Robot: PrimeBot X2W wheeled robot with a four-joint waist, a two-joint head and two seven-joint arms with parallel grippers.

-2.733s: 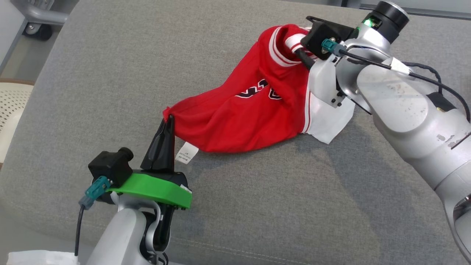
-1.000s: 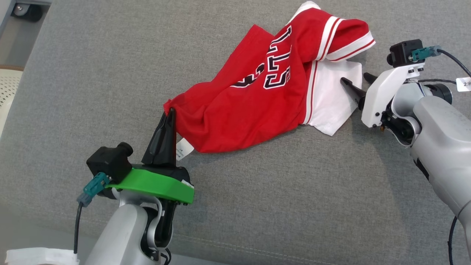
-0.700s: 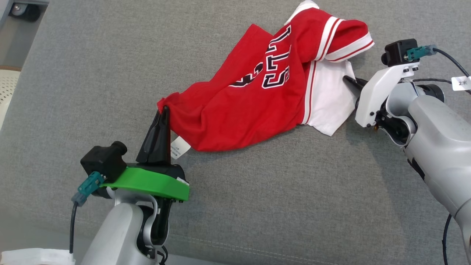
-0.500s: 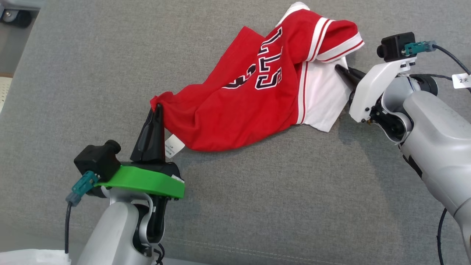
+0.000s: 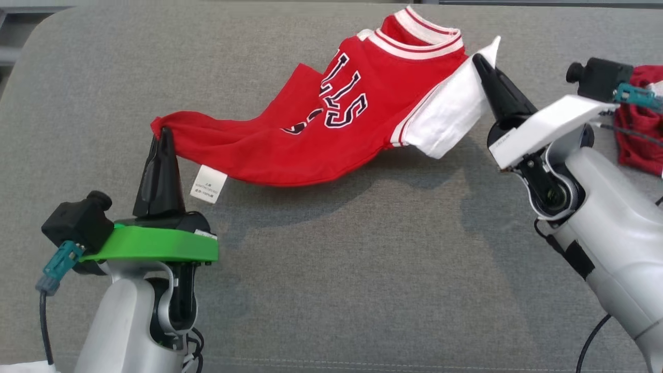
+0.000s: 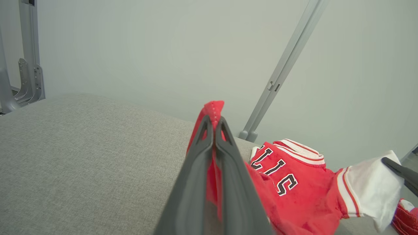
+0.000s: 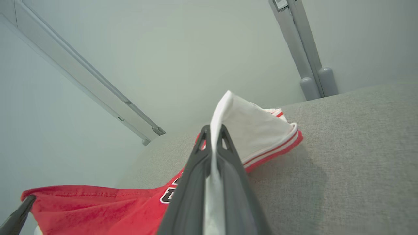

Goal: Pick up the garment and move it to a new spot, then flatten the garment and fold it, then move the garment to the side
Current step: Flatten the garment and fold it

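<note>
Right gripper (image 5: 476,59), open before, now clamps the white sleeve (image 5: 448,114); left gripper (image 5: 164,133) clamps the hem (image 5: 173,122), garment (image 5: 311,150) slung lengthwise between them.

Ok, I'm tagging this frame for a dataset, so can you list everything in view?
garment: one, red with a white sleeve, held up at both ends
care label: one, white, hanging below the garment's red hem
second cloth: one, red, head view's right edge
cushion: one, grey, under everything
frame posts: several, grey metal, behind the cushion
left gripper: one, dark, shut on the garment's red corner
right gripper: one, dark, shut on the white sleeve
</note>
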